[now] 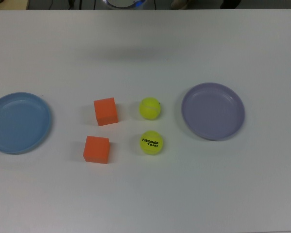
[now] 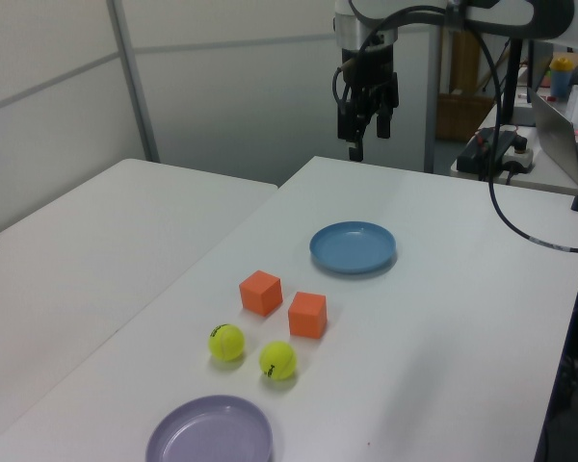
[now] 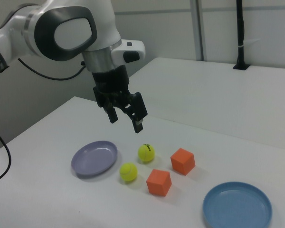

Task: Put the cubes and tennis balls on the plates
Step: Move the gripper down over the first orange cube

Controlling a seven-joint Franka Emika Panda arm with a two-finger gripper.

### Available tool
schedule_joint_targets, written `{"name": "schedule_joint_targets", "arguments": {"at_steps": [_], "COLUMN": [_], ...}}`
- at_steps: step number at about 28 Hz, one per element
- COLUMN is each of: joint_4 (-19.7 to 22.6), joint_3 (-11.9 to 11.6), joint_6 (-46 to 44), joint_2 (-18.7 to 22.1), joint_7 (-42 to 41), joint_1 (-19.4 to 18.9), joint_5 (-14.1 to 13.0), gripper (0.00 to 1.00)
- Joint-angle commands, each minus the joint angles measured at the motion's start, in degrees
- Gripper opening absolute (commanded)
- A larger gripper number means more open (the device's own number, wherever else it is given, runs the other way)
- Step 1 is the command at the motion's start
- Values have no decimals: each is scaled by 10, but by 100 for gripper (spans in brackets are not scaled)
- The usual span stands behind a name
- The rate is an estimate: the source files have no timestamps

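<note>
Nothing placed yet: all four items sit bare on the white counter [image 1: 145, 194], grouped mid-frame in the top view between the two plates. Two orange cubes form the left column, the upper cube [image 1: 105, 111] and lower cube [image 1: 96, 149]; two tennis balls form the right column, the plain tennis ball [image 1: 150, 108] above the "HEAD TEAM" tennis ball [image 1: 151, 142]. None touch each other.

The light blue plate [image 1: 39, 104] lies at the top view's left edge, nearer the cubes; the lavender plate [image 1: 235, 114] sits right of centre, nearer the balls. Both plates hold nothing. This layout likely suits sorting by nearness: cubes to blue, balls to lavender, though the task names no pairing.

The gripper [image 3: 127, 118] hangs high in the air in the upper centre of the right view, fingers parted and holding nothing, pointed down. In the left view it hangs at upper centre, beyond the blue plate. It reads as a start pose, so first pick is not yet begun.
</note>
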State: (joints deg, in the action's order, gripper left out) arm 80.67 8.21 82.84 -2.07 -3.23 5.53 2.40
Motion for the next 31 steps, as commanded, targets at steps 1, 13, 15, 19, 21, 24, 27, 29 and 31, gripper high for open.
{"name": "schedule_joint_targets", "arguments": {"at_steps": [1,13,15,19,21,24,27,29,31], "joint_4": [-2,2,2,2,3,3,4,4,4], "joint_3": [1,47,56,65,65,64,64,63,62], "joint_6": [-10,69,85,139,168,233,286,310,331], "joint_2": [1,-56,-70,-102,-115,-144,-166,-173,-176], "joint_7": [5,9,9,9,10,9,10,10,9], "joint_1": [-3,-4,-4,-4,-7,-18,-18,-18,-18], "joint_5": [-8,-11,-10,-8,-7,0,1,1,1], "gripper": [100,100,100,100,100,100,100,100,100]}}
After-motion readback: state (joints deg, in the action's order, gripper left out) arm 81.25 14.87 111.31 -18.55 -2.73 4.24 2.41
